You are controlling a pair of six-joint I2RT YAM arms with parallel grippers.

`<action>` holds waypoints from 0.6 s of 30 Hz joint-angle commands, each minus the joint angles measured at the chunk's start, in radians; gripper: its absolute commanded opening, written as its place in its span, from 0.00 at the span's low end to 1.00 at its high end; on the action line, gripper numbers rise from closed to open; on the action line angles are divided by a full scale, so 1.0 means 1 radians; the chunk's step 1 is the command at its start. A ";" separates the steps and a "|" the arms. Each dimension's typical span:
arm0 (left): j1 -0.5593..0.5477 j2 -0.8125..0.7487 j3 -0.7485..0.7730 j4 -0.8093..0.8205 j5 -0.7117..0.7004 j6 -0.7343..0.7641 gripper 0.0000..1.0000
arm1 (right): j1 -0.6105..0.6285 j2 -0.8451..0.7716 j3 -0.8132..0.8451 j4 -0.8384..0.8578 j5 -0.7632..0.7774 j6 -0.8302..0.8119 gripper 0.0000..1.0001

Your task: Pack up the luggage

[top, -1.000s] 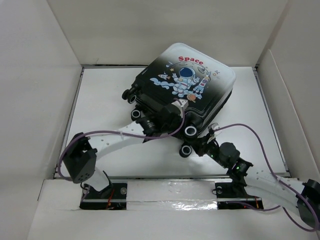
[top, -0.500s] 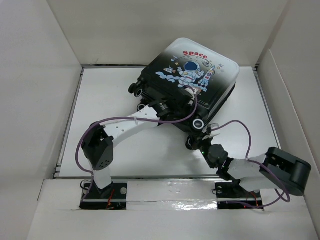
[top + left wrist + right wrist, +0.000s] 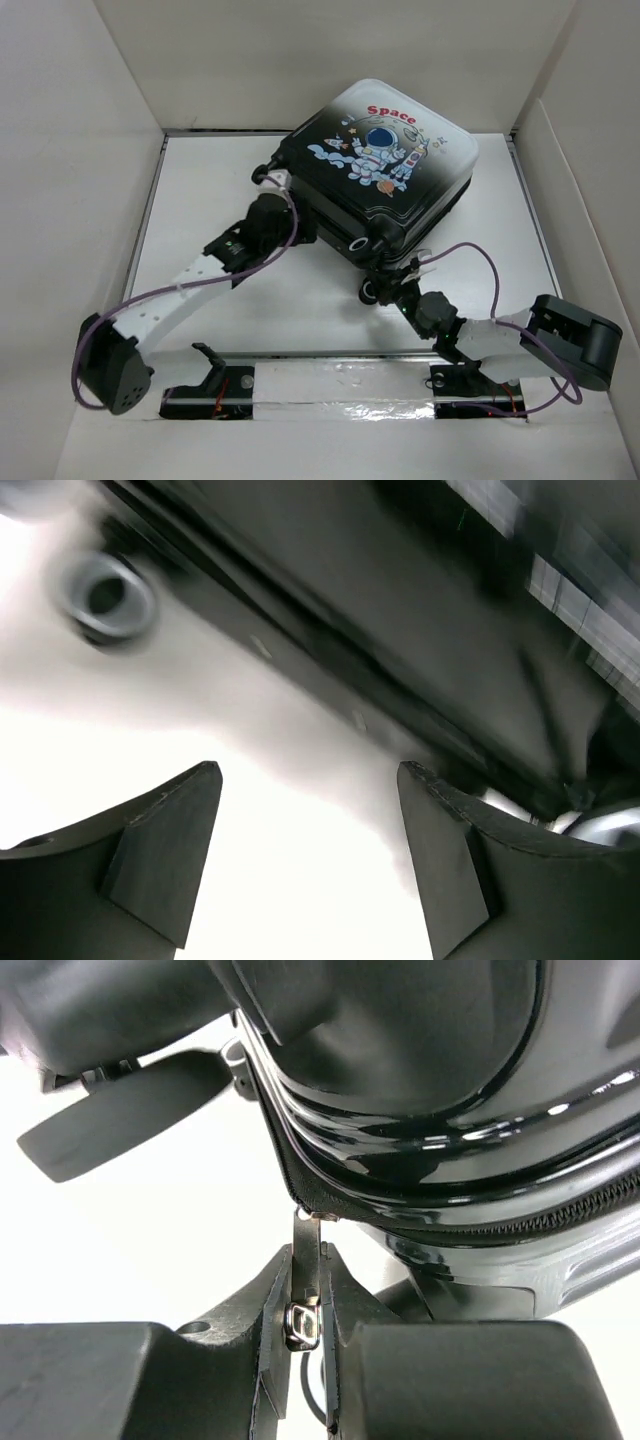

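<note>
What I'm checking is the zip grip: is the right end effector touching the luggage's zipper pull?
Touching. The right wrist view shows the right end effector clamped on both sides of the metal zipper pull, no gap, just below the luggage.

Bright, even overhead light fills the top view. The white table (image 3: 200, 210) is nearly washed out, and the luggage (image 3: 385, 190) throws a soft shadow on its near side. The left wrist view is smeared with blur across the luggage and a wheel (image 3: 105, 598), but the fingers (image 3: 160, 850) of the left gripper (image 3: 308, 800) are crisp. In the right wrist view the zipper pull (image 3: 305, 1295) is sharp. Glare streaks the glossy shell above it, and the table beside it is blown out.
</note>
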 commanded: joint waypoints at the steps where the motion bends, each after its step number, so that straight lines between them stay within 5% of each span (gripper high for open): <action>1: 0.095 -0.118 0.052 -0.029 -0.041 0.007 0.70 | 0.038 -0.070 0.067 0.030 -0.121 -0.004 0.00; 6: 0.347 -0.002 0.222 -0.124 0.117 0.144 0.78 | 0.029 -0.069 0.058 0.061 -0.152 -0.017 0.00; 10: 0.370 0.159 0.381 -0.206 0.071 0.336 0.80 | 0.029 -0.050 0.065 0.067 -0.187 -0.018 0.00; 18: 0.384 0.308 0.451 -0.125 0.128 0.521 0.80 | 0.020 -0.001 0.064 0.111 -0.213 -0.024 0.00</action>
